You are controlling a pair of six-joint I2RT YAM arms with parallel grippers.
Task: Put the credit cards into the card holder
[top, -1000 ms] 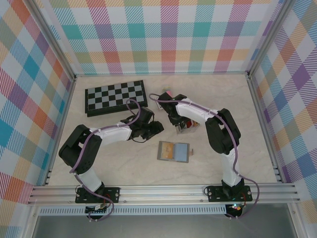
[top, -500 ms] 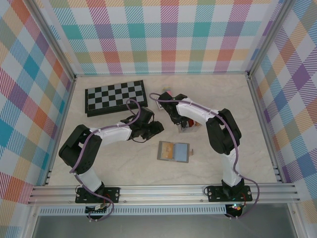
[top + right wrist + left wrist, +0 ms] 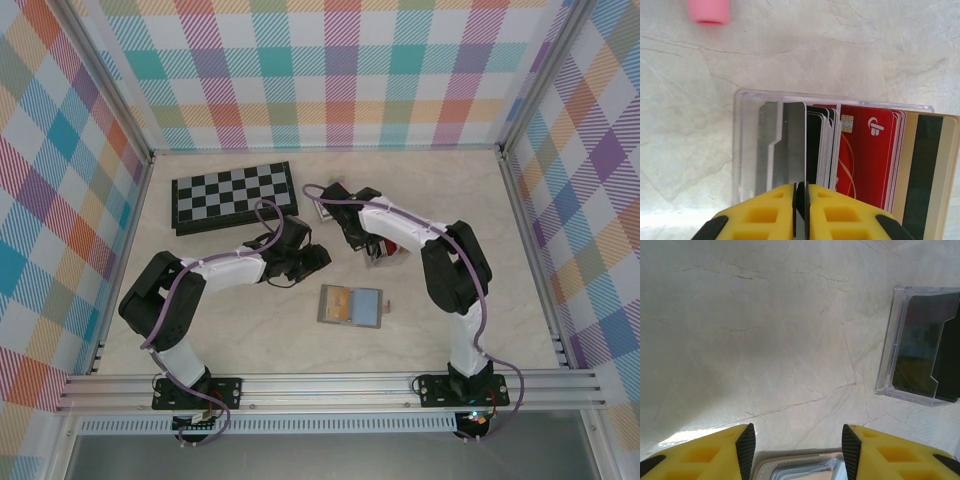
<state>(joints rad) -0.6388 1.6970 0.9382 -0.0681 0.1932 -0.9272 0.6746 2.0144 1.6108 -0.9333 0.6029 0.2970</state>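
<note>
The credit cards stand on edge in a clear slotted rack: several dark ones, red ones and a tan-yellow one with a dark stripe. My right gripper is shut on the edge of the leftmost card, whose face looks grey and shiny. From above, the right gripper sits over the rack. The grey-brown card holder lies open on the table, nearer the bases. My left gripper hovers open above the holder's edge, nothing between its pads.
A folded chessboard lies at the back left. A pink cap-like object rests beyond the rack. The clear rack is to the right of my left gripper. Checked walls enclose the marble table.
The right gripper's jaws have closed onto the leftmost card in the rack, and that arm's elbow shifted slightly right. The left arm has not moved.
</note>
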